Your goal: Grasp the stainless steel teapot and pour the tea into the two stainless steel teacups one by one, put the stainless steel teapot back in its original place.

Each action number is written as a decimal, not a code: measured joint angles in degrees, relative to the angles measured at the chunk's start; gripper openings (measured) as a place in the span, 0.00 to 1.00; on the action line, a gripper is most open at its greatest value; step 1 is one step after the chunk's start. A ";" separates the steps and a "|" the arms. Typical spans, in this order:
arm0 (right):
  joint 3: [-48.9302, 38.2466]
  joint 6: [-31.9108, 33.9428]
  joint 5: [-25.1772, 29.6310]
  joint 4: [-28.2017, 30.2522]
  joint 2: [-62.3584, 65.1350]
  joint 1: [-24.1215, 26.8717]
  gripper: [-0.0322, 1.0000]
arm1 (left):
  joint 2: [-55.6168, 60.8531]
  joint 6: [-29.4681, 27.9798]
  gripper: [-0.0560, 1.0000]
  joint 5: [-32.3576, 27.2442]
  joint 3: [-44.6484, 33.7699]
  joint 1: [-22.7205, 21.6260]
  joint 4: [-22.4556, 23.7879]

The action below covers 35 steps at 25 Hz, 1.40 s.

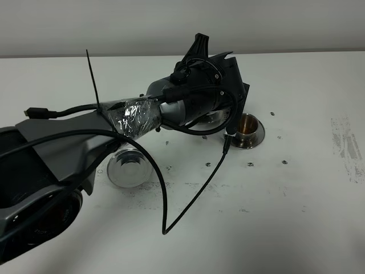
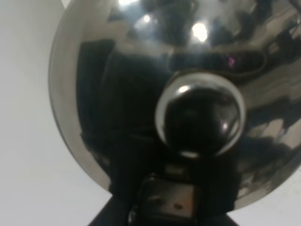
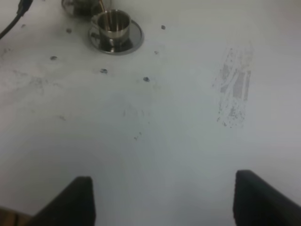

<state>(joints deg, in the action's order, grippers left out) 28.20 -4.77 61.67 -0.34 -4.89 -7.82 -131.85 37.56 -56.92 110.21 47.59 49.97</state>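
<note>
My left gripper [image 1: 212,68] reaches across the table's middle and is shut on the stainless steel teapot [image 2: 141,94]. The pot's mirror dome and round lid knob [image 2: 200,117] fill the left wrist view. From above, the arm covers the pot. One steel teacup [image 1: 246,123] stands on its saucer [image 1: 258,137] just right of the gripper. A thin brownish streak of tea [image 3: 104,12] runs down into that cup [image 3: 113,23]. The other teacup [image 3: 77,5] shows only partly beside it. The round steel coaster [image 1: 130,166] lies bare to the left. My right gripper [image 3: 164,202] is open over bare table.
A black cable [image 1: 188,200] loops from the left arm down onto the white table [image 1: 296,200]. Small dark specks dot the surface near the cups. A grey scuff mark [image 1: 345,145] lies at the right.
</note>
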 joint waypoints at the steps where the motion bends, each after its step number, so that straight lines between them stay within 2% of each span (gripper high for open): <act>1: 0.00 0.00 0.00 0.00 0.00 0.00 0.60 | 0.00 0.35 0.22 0.06 0.00 0.07 0.00; 35: 0.00 0.00 0.00 0.34 0.00 0.00 0.60 | 0.00 3.97 0.22 0.11 0.00 0.24 1.78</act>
<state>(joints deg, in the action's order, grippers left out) 28.20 -4.77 61.67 0.00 -4.89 -7.82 -131.85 41.53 -56.80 110.21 47.84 51.75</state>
